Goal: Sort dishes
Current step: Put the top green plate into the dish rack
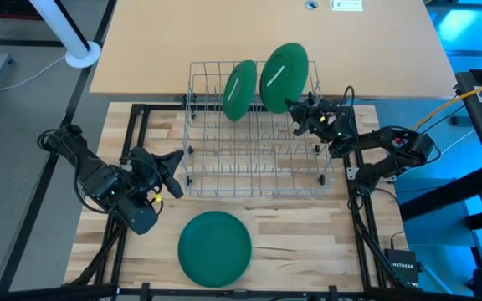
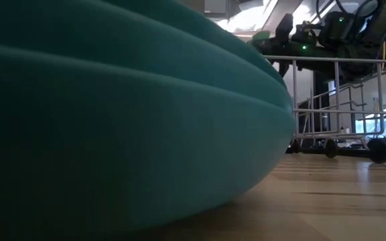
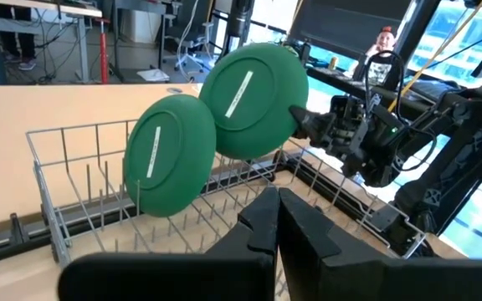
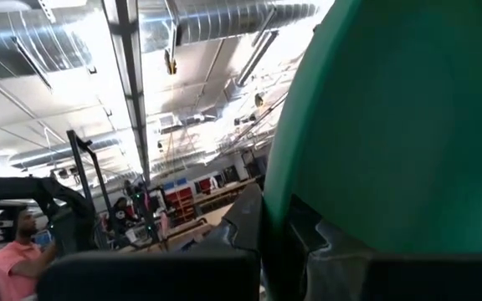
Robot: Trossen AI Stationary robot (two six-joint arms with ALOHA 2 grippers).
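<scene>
We see matte, smooth green plates (image 1: 284,75) that look like plastic, one standing in the rack (image 1: 239,89) at upper centre and a stack (image 1: 215,247) at lower centre. The dish rack (image 1: 258,159) is thin, shiny metal wire. The table (image 1: 308,234) beneath is pale wood planks with a smooth, faintly glossy finish. Both arms (image 1: 107,180) look like dark matte plastic or metal.

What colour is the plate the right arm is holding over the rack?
Plain green; the plate shows best in the left wrist view, with a pale strip across it.

Two green plates (image 1: 241,88) upright, stack (image 1: 215,247) flat
</scene>
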